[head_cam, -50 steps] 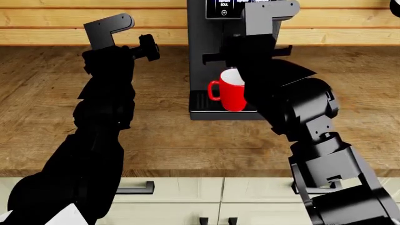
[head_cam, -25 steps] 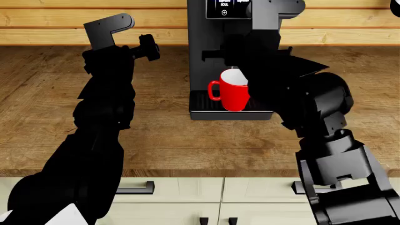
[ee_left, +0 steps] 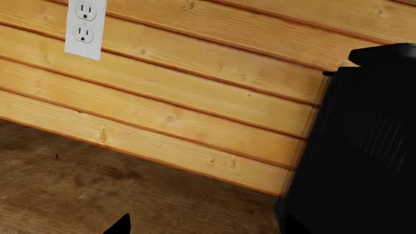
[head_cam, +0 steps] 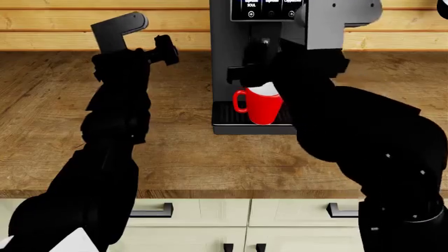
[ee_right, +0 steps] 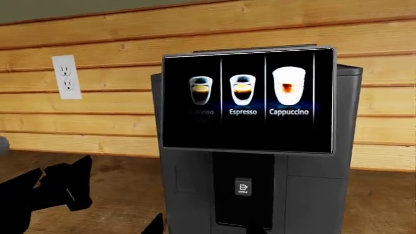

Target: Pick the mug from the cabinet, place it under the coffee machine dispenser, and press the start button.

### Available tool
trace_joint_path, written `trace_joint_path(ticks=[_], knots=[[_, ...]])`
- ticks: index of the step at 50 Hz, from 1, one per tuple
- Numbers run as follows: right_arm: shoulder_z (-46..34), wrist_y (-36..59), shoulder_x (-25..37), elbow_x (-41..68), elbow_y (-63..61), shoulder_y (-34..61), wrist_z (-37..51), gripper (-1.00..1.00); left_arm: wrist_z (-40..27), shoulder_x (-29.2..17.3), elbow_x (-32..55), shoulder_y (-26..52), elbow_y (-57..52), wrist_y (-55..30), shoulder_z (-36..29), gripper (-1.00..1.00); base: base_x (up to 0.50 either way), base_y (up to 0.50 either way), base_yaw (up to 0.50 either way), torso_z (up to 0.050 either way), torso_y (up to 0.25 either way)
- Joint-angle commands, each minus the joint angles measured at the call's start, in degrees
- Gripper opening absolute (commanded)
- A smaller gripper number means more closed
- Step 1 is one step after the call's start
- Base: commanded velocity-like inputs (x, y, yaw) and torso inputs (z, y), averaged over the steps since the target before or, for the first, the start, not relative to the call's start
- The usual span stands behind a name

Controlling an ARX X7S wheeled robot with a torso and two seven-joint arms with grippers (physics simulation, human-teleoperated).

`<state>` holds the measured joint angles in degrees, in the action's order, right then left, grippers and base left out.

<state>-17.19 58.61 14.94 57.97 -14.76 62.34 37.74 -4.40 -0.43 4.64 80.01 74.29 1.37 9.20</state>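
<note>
The red mug [head_cam: 263, 106] stands upright on the drip tray [head_cam: 222, 111] of the dark grey coffee machine [head_cam: 222, 31], handle to the left. The black dispenser block [ee_right: 242, 187] with its white icon juts from the machine's front below the drinks screen [ee_right: 247, 100]. My right gripper [ee_right: 206, 230] is open and empty, close in front of the machine at about dispenser height; in the head view it shows above the mug. My left gripper [head_cam: 166, 51] is open and empty, left of the machine; it also shows in the left wrist view [ee_left: 206, 229].
A wooden counter [head_cam: 182, 152] runs to a plank wall with a white outlet [ee_right: 67, 77]. Drawers with dark handles [head_cam: 150, 211] lie below the counter's front edge. My left arm [ee_right: 46, 190] shows beside the machine.
My right arm has risen. The mug stays on the drip tray. The left arm has barely moved.
</note>
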Motion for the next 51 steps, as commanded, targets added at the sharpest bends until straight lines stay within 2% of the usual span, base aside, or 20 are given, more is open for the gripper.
trace_joint_path(ticks=[1,6,10,14,19,26,36,37,39,41,44,46,51], knots=[[3.9,3.7,3.5,7.5,-15.3,-5.8,6.6,1.00,-0.4,0.2,8.9,-10.0,-23.6,-15.9,-2.2,1.00,0.00,0.00,0.00,0.000,0.000],[6.0,4.5,5.0,10.4,-20.1,-6.7,9.5,1.00,-4.5,-1.3,17.6,-19.3,-66.6,-34.9,-2.0,1.00,0.00,0.00,0.00,0.000,0.000],[7.3,5.4,5.9,12.8,-23.1,-6.2,11.9,1.00,-7.4,-2.8,22.0,-23.5,-82.7,-43.4,-1.1,1.00,0.00,0.00,0.00,0.000,0.000],[8.4,5.8,6.8,14.8,-26.4,-5.0,13.7,1.00,-9.7,-4.7,24.7,-26.7,-93.3,-48.5,-0.1,1.00,0.00,0.00,0.00,0.000,0.000],[10.3,6.1,8.1,18.4,-30.4,-3.7,16.7,1.00,-11.2,-6.3,29.3,-30.0,-103.5,-53.9,2.3,1.00,0.00,0.00,0.00,0.000,0.000],[12.8,6.4,10.6,30.3,-34.9,-0.8,26.9,1.00,-12.3,-8.7,35.9,-34.6,-115.5,-60.2,5.8,1.00,0.00,0.00,0.00,0.000,0.000],[21.6,0.7,13.7,34.1,-45.2,-8.2,28.6,1.00,-13.1,-10.1,45.9,-41.4,-127.0,-63.1,15.5,1.00,0.00,0.00,0.00,0.000,0.000],[23.8,2.4,12.7,35.8,-45.2,-7.8,29.0,1.00,-13.4,-10.1,47.1,-41.7,-127.9,-63.4,16.7,1.00,0.00,0.00,0.00,0.000,0.000],[39.0,17.9,2.6,50.3,-45.2,-5.2,35.7,1.00,-14.4,-10.2,50.8,-42.2,-129.8,-63.5,20.0,1.00,0.00,0.00,0.00,0.000,0.000],[45.8,24.8,-1.5,59.7,-45.2,-4.6,41.2,1.00,-15.5,-10.5,54.5,-42.6,-131.7,-63.4,23.1,1.00,0.00,0.00,0.00,0.000,0.000],[49.0,27.0,-2.8,68.4,-45.1,-3.8,48.2,1.00,-17.5,-12.2,59.2,-44.0,-134.2,-61.1,25.7,1.00,0.00,0.00,0.00,0.000,0.000],[50.4,27.8,-3.3,72.5,-45.1,-3.6,51.5,1.00,-19.9,-15.1,61.0,-46.0,-134.2,-56.4,24.0,1.00,0.00,0.00,0.00,0.000,0.000],[54.4,29.4,-3.6,76.3,-45.2,-4.2,52.2,1.00,-24.9,-21.6,64.3,-49.5,-134.2,-47.1,20.2,1.00,0.00,0.00,0.00,0.000,0.000]])
